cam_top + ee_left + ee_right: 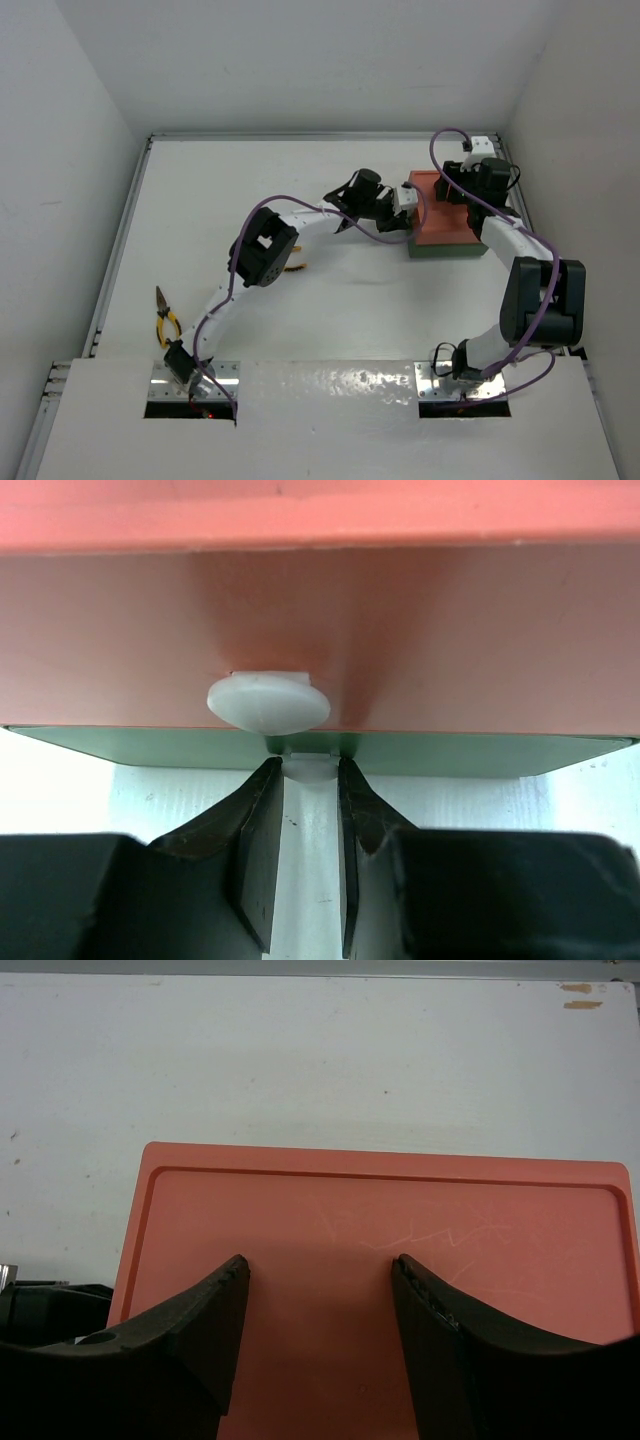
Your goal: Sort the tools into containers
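Note:
The orange-red tray [447, 212] sits stacked on the dark green tray [445, 250] at the back right. My left gripper [408, 205] is at the stack's left side. In the left wrist view the orange wall [450, 630] carries a white tab [268, 702], and my gripper [306, 770] is closed on the smaller white tab [310, 767] of the green tray [480, 752]. My right gripper [465, 188] hovers open over the orange tray [380, 1220], its fingertips [238, 1270] wide apart. Pliers with yellow handles [165, 320] lie at the near left. No screwdrivers show.
A yellow-orange bit [296, 266] pokes out from under my left arm's elbow; what it is I cannot tell. White walls close in the table on the left, back and right. The trays sit close to the right wall.

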{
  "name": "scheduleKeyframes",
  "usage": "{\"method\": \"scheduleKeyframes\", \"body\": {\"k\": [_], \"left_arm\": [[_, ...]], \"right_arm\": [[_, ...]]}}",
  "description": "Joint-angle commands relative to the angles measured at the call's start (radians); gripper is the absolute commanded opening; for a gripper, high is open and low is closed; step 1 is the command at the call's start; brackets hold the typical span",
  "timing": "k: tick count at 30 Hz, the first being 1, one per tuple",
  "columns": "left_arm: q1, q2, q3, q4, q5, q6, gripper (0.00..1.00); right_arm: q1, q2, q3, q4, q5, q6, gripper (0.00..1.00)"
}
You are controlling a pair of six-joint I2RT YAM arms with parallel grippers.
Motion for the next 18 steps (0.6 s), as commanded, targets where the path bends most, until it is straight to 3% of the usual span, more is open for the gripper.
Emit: {"method": "scheduleKeyframes", "body": {"k": [1,11,18], "left_arm": [[-0.006,-0.054,-0.024,0.043,-0.047,0.048,0.0],[0.098,-0.258,-0.276,-0.04,-0.1,0.181,0.0],[0.106,-0.387,-0.462,-0.074,-0.08,0.297,0.0]], "right_arm": [[-0.006,0.063,-0.055,-0.215,0.016,0.024,0.59],[-0.051,0.069,-0.078,-0.209,0.047,0.072,0.58],[-0.051,0.067,-0.082,-0.215,0.041,0.072,0.58]]}}
